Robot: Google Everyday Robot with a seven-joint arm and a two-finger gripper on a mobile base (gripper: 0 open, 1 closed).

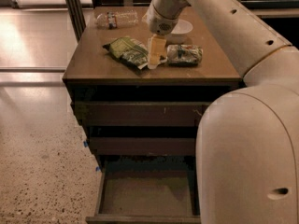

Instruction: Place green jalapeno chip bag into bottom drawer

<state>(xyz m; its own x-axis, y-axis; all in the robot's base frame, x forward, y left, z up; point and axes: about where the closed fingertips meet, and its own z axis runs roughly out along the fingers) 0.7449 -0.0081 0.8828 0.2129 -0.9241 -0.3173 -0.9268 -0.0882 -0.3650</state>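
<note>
The green jalapeno chip bag [127,52] lies flat on top of the brown drawer cabinet [93,69], left of centre. My gripper [154,61] hangs from the white arm and points down at the bag's right end, its yellowish fingers [156,50] touching or just above the bag's edge. The bottom drawer [147,192] is pulled open below, with a bare brown floor. The two drawers above it are closed.
A smaller rolled greenish-white packet [185,54] lies right of the gripper. A white bowl [179,29] stands behind it, and a clear plastic bottle [116,18] lies at the back left. My white arm body [247,148] fills the right foreground. Speckled floor lies to the left.
</note>
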